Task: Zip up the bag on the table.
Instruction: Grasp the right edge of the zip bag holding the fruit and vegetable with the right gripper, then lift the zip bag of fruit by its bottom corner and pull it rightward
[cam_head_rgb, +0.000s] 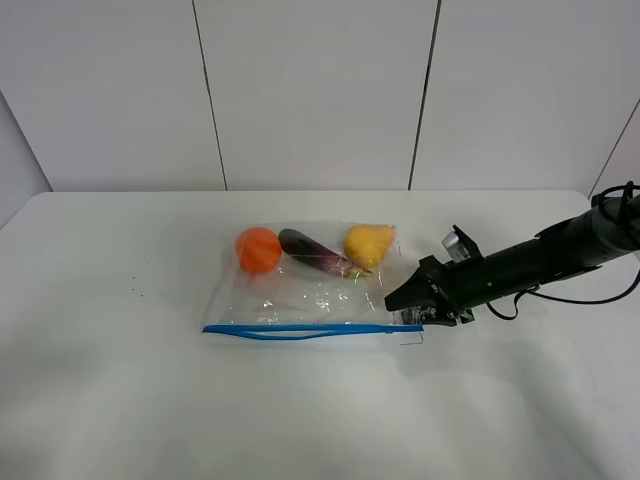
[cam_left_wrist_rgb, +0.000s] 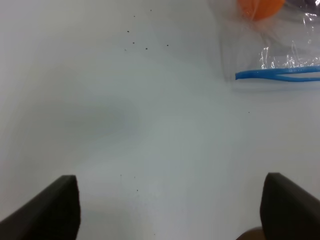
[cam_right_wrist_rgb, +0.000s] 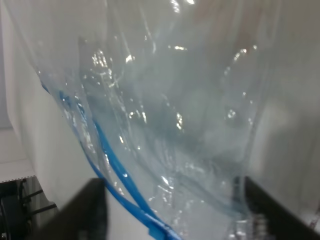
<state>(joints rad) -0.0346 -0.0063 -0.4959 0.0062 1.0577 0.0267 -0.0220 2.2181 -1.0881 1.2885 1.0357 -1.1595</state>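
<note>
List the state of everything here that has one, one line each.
bag: lying flat on the table, not zipped.
zipper: blue tracks apart in the middle.
orange: inside the bag.
eggplant: inside the bag.
pear: inside the bag.
left gripper: open, over bare table, apart from the bag.
right gripper: open, bag plastic between its jaws, near the zipper's end.

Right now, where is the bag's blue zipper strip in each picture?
Exterior high: the blue zipper strip lies along the bag's near edge, mid-table.
Left wrist: the strip is far ahead of the open left jaws, off to one side.
Right wrist: the strip is close up, running in between the right jaws.
Shared landmark: the bag's crinkled clear plastic beside it; the orange shows in the first two only.
</note>
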